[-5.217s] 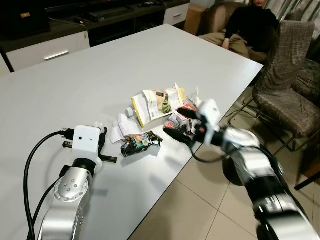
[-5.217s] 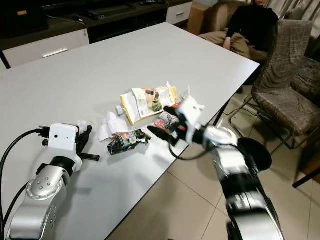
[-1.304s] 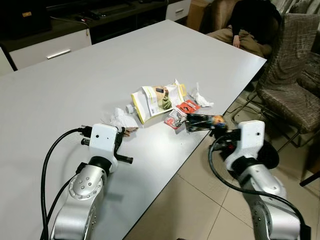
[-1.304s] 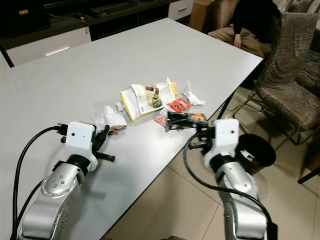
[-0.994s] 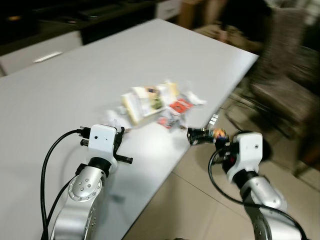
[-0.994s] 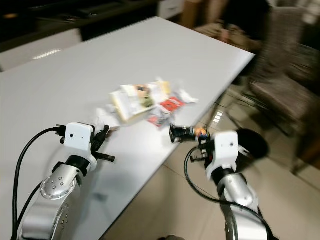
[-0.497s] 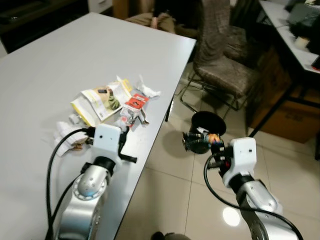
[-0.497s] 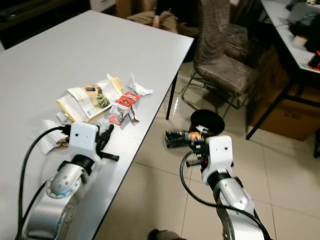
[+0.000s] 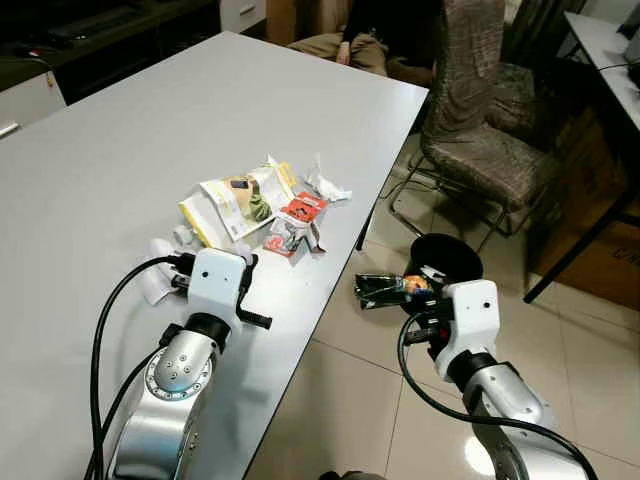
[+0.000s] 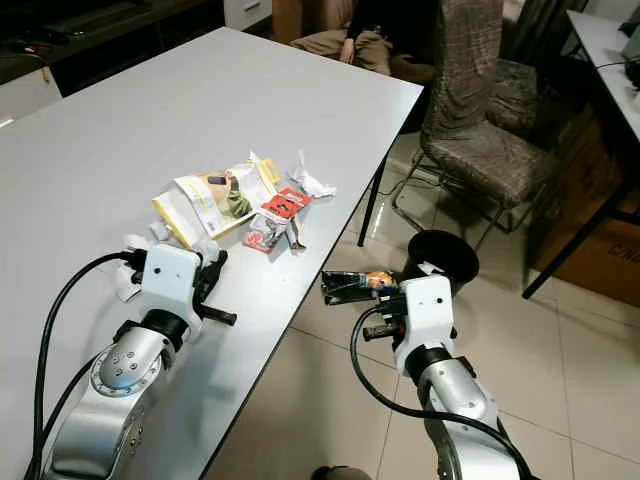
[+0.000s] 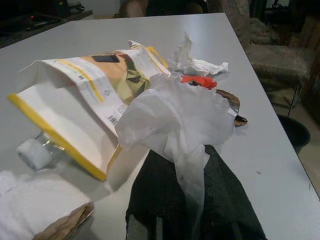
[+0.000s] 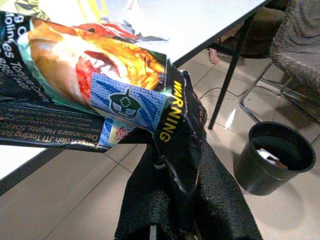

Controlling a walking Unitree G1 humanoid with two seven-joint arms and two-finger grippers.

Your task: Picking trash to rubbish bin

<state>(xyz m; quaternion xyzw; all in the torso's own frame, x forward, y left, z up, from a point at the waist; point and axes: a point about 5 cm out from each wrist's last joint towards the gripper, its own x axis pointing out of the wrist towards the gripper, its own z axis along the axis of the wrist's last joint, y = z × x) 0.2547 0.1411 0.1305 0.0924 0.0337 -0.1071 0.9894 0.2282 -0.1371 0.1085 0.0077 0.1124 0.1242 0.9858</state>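
Right end effector [image 9: 412,290] is clamped on a dark snack wrapper [image 9: 385,289], its long axis level, hanging over the floor just off the bench [image 9: 120,140] edge. Left end effector [image 11: 192,200] is pinched on a white tissue [image 11: 175,117] above the bench. Just beyond the right one stands the black rubbish bin [image 9: 447,259], so that arm is nearer. Farther back, the remaining trash pile [image 9: 255,205] lies on the bench.

**What I can't make out**

My left gripper [image 11: 192,220]: fingertips covered by crumpled white plastic scrap [image 11: 175,120], can't tell how the fingers stand. Seated person in dark top [image 9: 385,25] cut off by top edge. Small white bit inside round black rubbish bin [image 12: 272,155], too small to ID. White crumpled paper wad [image 11: 40,210] cut by frame edge.
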